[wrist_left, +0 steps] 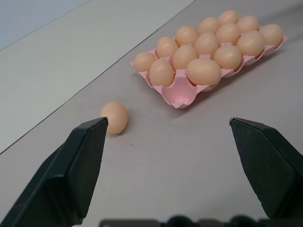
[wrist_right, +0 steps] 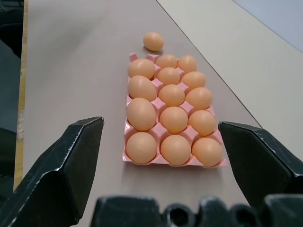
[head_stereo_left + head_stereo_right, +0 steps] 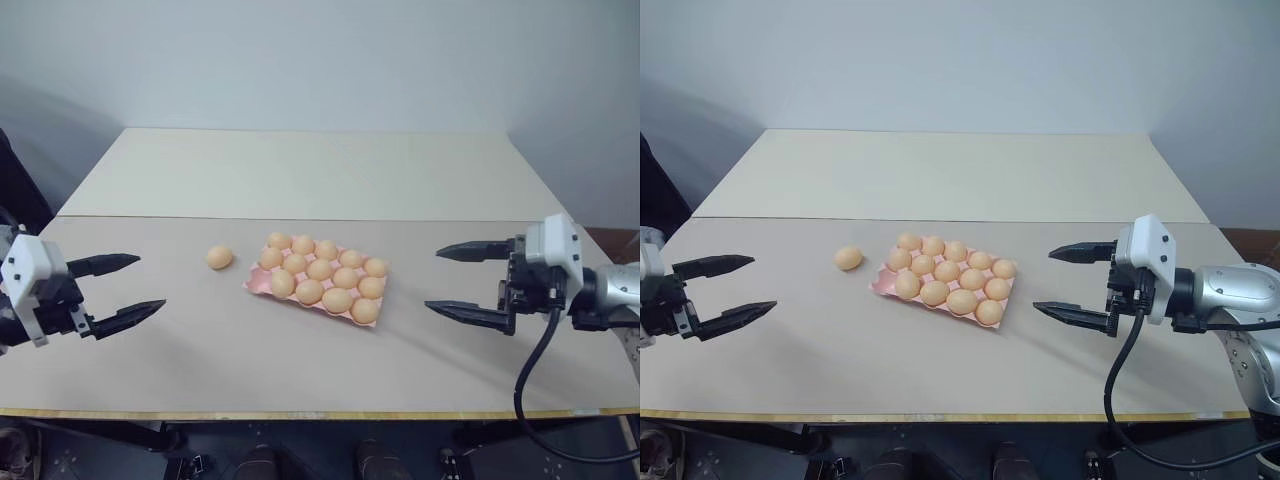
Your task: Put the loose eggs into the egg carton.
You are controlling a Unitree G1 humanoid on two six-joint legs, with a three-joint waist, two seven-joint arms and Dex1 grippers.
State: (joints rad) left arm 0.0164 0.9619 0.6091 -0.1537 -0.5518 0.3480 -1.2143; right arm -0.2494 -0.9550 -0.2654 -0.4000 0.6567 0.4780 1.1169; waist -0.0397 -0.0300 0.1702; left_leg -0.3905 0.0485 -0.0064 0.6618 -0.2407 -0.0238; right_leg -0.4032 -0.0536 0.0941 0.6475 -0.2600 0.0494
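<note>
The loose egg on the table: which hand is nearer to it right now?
Left. The left hand hangs open on the loose egg's side of the egg carton, nothing between them. The right hand, also open, is beyond the carton's far end.

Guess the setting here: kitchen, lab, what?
Looks like a robot test bench, not a kitchen: a bare table against a plain wall, with just a pink egg carton and one loose egg set out as props.

This looks like a robot test lab: a plain beige counter [image 3: 300, 180] stands against a bare pale wall [image 3: 320, 60], with nothing homely around.
</note>
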